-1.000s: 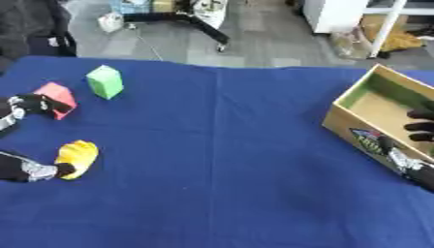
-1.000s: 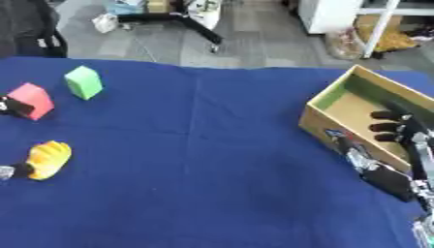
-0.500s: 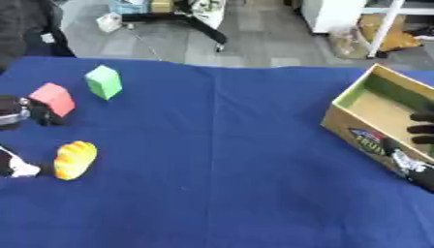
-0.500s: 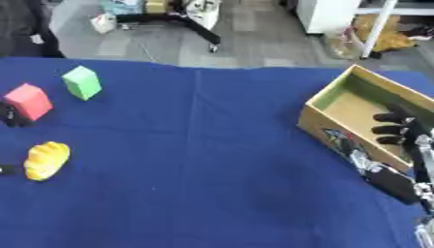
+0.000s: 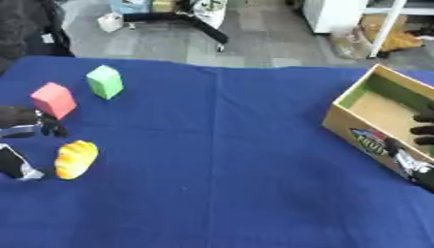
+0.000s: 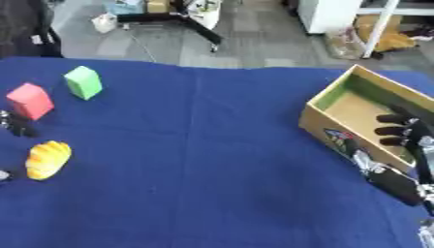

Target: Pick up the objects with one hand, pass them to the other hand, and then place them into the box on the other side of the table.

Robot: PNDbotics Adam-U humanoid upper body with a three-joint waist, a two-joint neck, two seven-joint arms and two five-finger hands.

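Note:
On the blue cloth at the left lie a yellow ridged object (image 5: 75,158), a red block (image 5: 54,100) and a green block (image 5: 105,81). My left hand (image 5: 27,121) shows at the left edge, open: its dark fingers lie just below the red block, and another finger (image 5: 13,163) sits beside the yellow object. It holds nothing. A cardboard box (image 6: 339,131) with green inner walls stands at the right. My right hand (image 6: 400,131) is open over the box's near wall, fingers pointing left, nothing in it.
The blue table (image 5: 220,160) ends at the far edge, with grey floor beyond. A black stand's legs (image 5: 203,26), bags and cardboard boxes (image 5: 386,34) stand on that floor. My right thumb (image 6: 392,183) runs along the box's front.
My left hand has come down lower, beside the yellow object, which stays on the cloth. The right hand has barely moved.

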